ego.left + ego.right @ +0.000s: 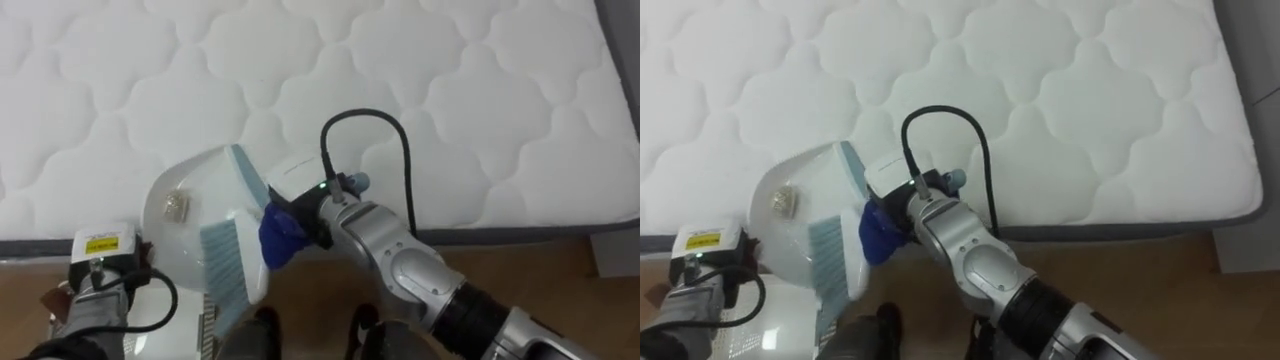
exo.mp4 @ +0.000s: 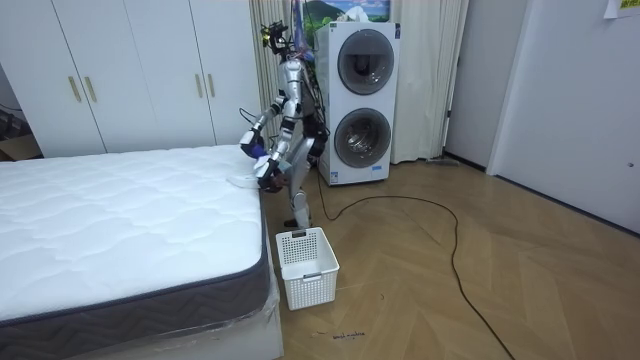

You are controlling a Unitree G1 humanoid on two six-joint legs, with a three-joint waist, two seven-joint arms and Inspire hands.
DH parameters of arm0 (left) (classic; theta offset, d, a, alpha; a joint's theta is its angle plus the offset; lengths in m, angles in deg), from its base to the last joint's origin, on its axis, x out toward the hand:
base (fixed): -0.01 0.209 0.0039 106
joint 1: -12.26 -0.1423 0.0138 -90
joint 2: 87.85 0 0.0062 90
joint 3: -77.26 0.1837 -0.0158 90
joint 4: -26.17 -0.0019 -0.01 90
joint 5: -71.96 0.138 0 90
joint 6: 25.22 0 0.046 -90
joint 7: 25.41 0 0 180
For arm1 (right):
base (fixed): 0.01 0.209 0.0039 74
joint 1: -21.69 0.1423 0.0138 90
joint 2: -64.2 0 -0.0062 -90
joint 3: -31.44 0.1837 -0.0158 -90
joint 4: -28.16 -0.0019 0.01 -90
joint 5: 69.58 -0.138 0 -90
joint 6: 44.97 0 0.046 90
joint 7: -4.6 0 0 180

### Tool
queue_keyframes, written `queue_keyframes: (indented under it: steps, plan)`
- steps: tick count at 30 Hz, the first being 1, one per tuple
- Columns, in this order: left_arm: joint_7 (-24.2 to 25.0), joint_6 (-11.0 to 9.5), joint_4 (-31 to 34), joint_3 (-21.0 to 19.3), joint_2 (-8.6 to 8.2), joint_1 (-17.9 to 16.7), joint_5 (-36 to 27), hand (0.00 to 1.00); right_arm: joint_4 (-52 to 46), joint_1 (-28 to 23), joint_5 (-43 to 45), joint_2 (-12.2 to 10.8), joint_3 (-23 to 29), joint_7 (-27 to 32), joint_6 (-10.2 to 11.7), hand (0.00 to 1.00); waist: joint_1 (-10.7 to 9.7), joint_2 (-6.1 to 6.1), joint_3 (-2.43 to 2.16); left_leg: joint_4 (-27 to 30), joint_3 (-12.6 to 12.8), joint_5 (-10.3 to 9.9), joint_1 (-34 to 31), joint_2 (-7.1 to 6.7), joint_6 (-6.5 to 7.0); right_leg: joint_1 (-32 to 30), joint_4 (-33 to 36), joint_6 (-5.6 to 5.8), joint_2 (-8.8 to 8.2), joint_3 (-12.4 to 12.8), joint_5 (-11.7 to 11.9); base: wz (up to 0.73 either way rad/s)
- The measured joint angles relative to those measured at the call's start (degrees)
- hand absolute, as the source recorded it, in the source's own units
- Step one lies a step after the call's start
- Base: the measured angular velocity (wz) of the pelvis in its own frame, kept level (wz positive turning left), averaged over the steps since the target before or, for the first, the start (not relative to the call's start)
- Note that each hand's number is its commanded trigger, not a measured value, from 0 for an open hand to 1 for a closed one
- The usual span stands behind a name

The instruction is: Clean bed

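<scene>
A white quilted mattress [image 1: 420,80] lies before me, and I stand at its near edge. Against that edge rests a white dustpan [image 1: 180,240] with a small crumpled scrap [image 1: 178,204] lying in it. My right hand [image 1: 282,235] is shut on the handle of a brush with light blue bristles [image 1: 228,262]. The bristles lie across the dustpan's right side. My left hand [image 1: 105,265] comes in at the lower left beside the dustpan, its fingers hidden by the hand itself. In the room view I stand at the bed's far corner, leaning over it.
A white slatted basket [image 2: 307,266] stands on the wood floor beside the bed. Stacked washing machines [image 2: 358,100] and white wardrobes [image 2: 130,70] line the wall behind me. A dark cable [image 2: 400,205] trails over the floor.
</scene>
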Motion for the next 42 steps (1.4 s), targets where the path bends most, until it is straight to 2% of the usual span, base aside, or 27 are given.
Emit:
queue_keyframes:
  steps: [11, 14, 16, 23, 25, 28, 32, 38, 40, 42]
  plan:
    - [-1.91, -1.29, -0.94, 0.80, -0.27, 0.02, -4.37, 1.00, -0.01, -0.01, -3.76, -0.06, -0.05, -0.21, 1.29, 1.00, 0.06, 0.12, 0.08, -0.07, -0.91, -0.02, -0.81, -0.06, 0.03, 0.00, -0.63, 0.02, -0.10, -0.96, 0.01, 0.03]
    - [-2.30, -2.31, -1.33, 0.67, -0.24, 0.03, -4.81, 1.00, -0.08, -0.11, -5.16, 0.72, -0.08, 0.02, 2.03, 1.00, -0.02, 0.14, 0.09, -0.06, -1.06, -0.10, -0.91, -0.15, 0.14, 0.02, -0.73, 0.11, -0.24, -1.11, -0.05, 0.01]
    - [-2.43, -3.24, -1.35, 0.70, 0.02, -0.09, -5.33, 1.00, -0.21, -0.50, -5.82, 2.72, -0.03, 0.06, 3.49, 1.00, -0.10, 0.12, 0.09, 0.01, -1.60, -0.13, -0.98, -0.21, 0.19, 0.41, -1.02, 0.16, -0.26, -1.60, -0.06, 0.09]
    - [-3.74, -5.16, -1.20, 0.43, 0.45, -0.85, -5.82, 1.00, -0.19, -0.84, -7.15, 9.19, 0.53, 0.05, 3.91, 1.00, 0.04, -0.14, 0.11, 0.29, -1.95, -0.39, -0.41, -0.20, 0.30, 1.32, -1.20, 0.28, -0.16, -1.80, -0.13, 0.03]
    - [-4.58, -5.33, -1.11, 0.34, 0.48, -1.69, -5.83, 1.00, 0.18, -0.85, -7.36, 12.46, 0.58, 1.13, 4.50, 1.00, 0.08, -0.18, 0.15, 0.00, -2.10, -0.59, 1.18, 0.06, 0.24, 3.42, -2.29, 0.37, 0.22, -2.12, -0.03, 0.00]
    - [-5.22, -6.26, -0.54, -0.67, 0.47, -2.16, -5.14, 1.00, 0.95, -0.85, -7.44, 16.07, 1.20, 3.69, 5.01, 1.00, 0.69, -0.31, 0.17, -0.54, -2.28, -0.64, 2.64, 0.32, 0.32, 5.39, -4.16, 0.85, 0.91, -1.98, 0.52, -0.03]
    - [-8.06, -6.97, 1.07, -0.93, 0.62, -2.16, -4.54, 1.00, 3.88, -1.18, -8.56, 17.69, 3.75, 6.77, 5.74, 1.00, 1.21, -0.29, 0.19, -1.11, -2.09, -0.89, 4.79, 0.06, 0.69, 7.70, -5.17, 1.37, 0.81, -1.85, 0.84, -0.01]
    - [-12.01, -7.24, 4.07, -7.05, -0.36, -2.67, -3.17, 1.00, 4.09, -4.29, -8.61, 17.84, 10.86, 14.42, 6.29, 1.00, 1.20, -0.34, 0.17, -4.72, -1.35, -0.88, 10.88, -0.52, 1.11, 13.39, -8.26, 2.33, 0.77, -1.41, 1.44, -0.03]
    - [-13.46, -7.01, 5.68, -9.79, -0.99, -3.82, -3.20, 1.00, 3.91, -5.82, -8.38, 17.85, 12.70, 16.24, 6.26, 1.00, 1.23, -0.41, 0.13, -6.78, -0.75, -0.80, 13.95, -0.95, 1.24, 15.68, -9.39, 2.83, 0.75, -0.61, 1.51, -0.08]
    - [-13.80, -6.44, 8.00, -10.82, -0.99, -5.24, -3.71, 1.00, 2.57, -6.60, -8.69, 18.03, 14.03, 16.37, 6.29, 1.00, 0.88, -0.38, 0.11, -7.73, -0.73, -0.80, 15.82, -1.01, 1.24, 17.46, -10.45, 2.99, 0.87, -0.58, 1.52, -0.06]
